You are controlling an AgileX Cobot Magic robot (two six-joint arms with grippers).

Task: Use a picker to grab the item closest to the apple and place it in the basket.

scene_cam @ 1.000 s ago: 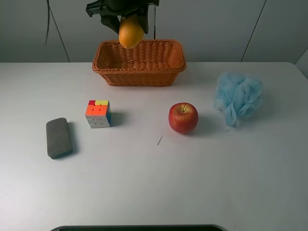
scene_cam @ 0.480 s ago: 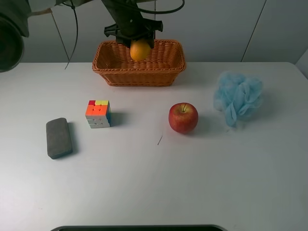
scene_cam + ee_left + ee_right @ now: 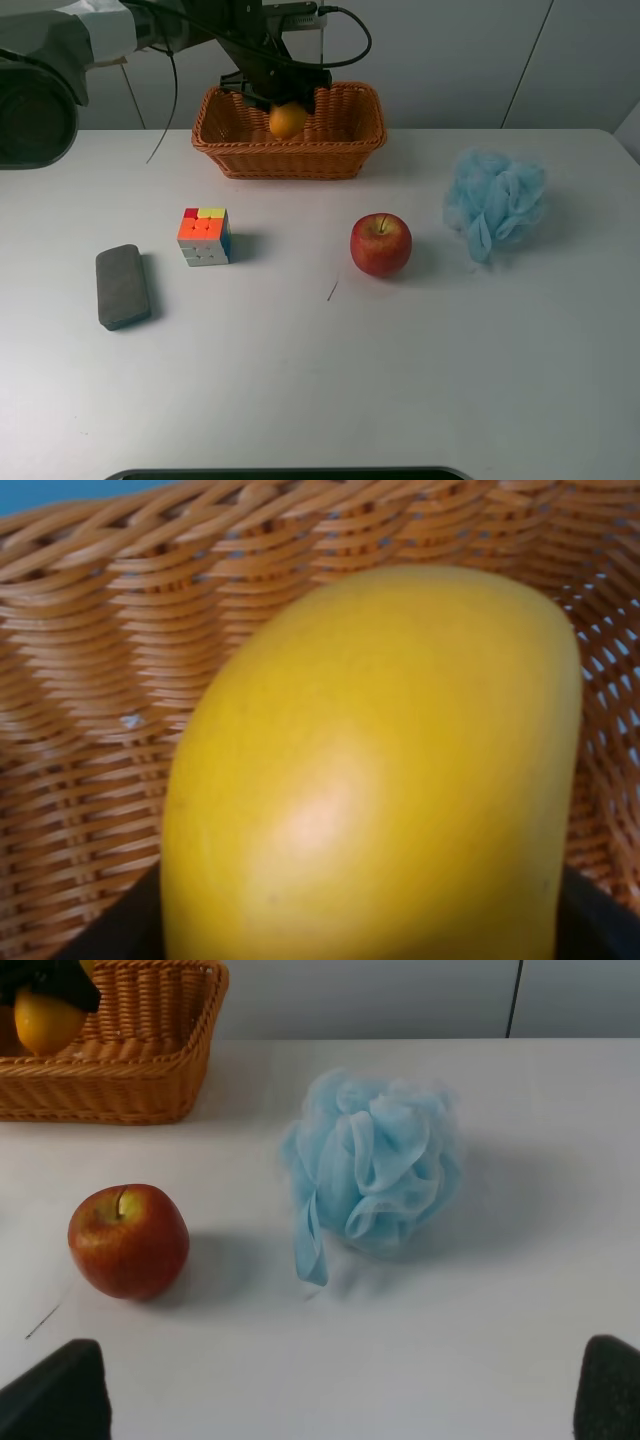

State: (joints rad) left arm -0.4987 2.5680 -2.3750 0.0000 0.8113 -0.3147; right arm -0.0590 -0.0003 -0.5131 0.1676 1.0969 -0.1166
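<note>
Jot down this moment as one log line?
left claw: shut on mango | mango: inside basket, not yet released | right claw: open | apple: on table

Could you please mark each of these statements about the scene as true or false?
1. The left claw holds the yellow fruit within the basket. True.
2. The apple lies in the basket. False: the apple stands on the table, in front of the basket.
3. In the high view, the blue bath sponge sits right of the apple. True.
4. The right claw grips the cube. False: the right claw is open and empty, and the cube stands alone on the table.
</note>
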